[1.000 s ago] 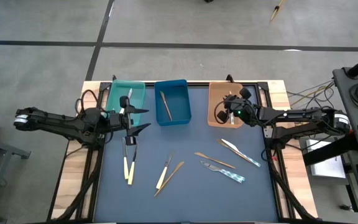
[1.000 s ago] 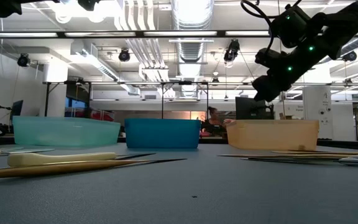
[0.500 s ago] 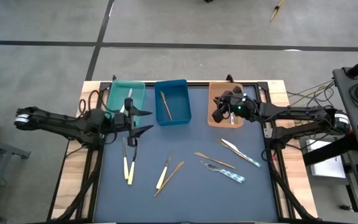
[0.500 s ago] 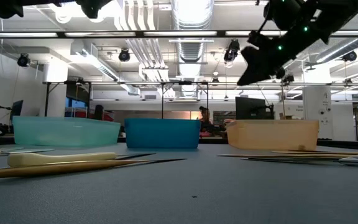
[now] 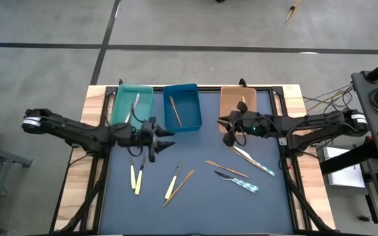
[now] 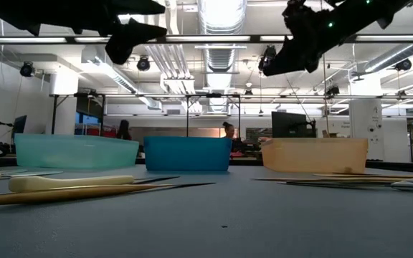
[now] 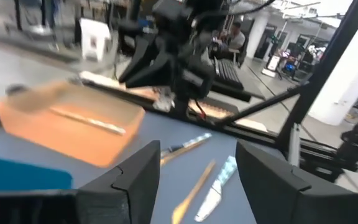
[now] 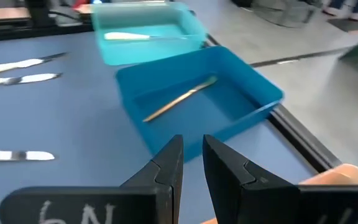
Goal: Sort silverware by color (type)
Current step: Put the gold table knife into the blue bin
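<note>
Silverware lies loose on the dark mat: two cream-handled pieces, a cream knife, wooden pieces, and two blue-handled knives. One cream piece lies in the teal tray, one wooden piece in the blue tray, and one piece in the orange tray. My left gripper hovers open, near of the teal and blue trays. My right gripper hovers near of the orange tray's left corner, fingers a narrow gap apart, holding nothing.
The three trays stand in a row along the mat's far edge. Wooden table strips and black frame rails border the mat left and right. Both grippers ride well above the table. People move in the room far behind.
My left gripper has moved from beside the teal tray toward the table's right and near edge, over the mat's middle. My right gripper has left the orange tray, rising and swinging toward the table's left and a little nearer. No silverware has moved.
</note>
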